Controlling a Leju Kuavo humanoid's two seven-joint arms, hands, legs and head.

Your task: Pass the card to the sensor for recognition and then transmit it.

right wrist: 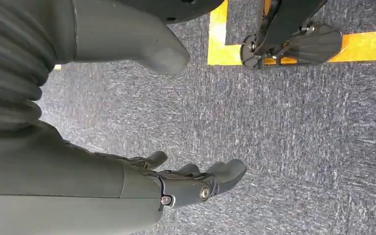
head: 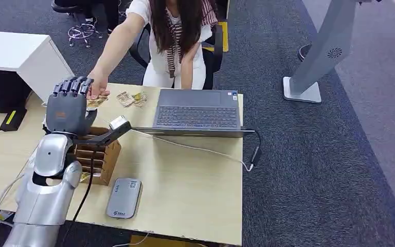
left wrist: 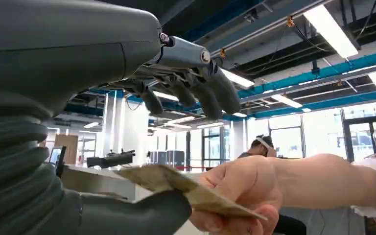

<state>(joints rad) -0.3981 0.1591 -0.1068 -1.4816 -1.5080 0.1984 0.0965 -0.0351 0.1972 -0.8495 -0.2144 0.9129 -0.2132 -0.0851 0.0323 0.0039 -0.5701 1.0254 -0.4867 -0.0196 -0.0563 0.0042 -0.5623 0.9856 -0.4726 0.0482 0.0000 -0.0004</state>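
Both hands open: left hand (head: 71, 105) raised, fingers (left wrist: 210, 95) released over the person's card (left wrist: 186, 188); right hand (right wrist: 186, 188) hangs

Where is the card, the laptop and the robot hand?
card (left wrist: 176, 186): left wrist view, its tan flat face.
laptop (head: 196, 109): head view, its keyboard.
left robot hand (head: 68, 105): head view, the grey back.
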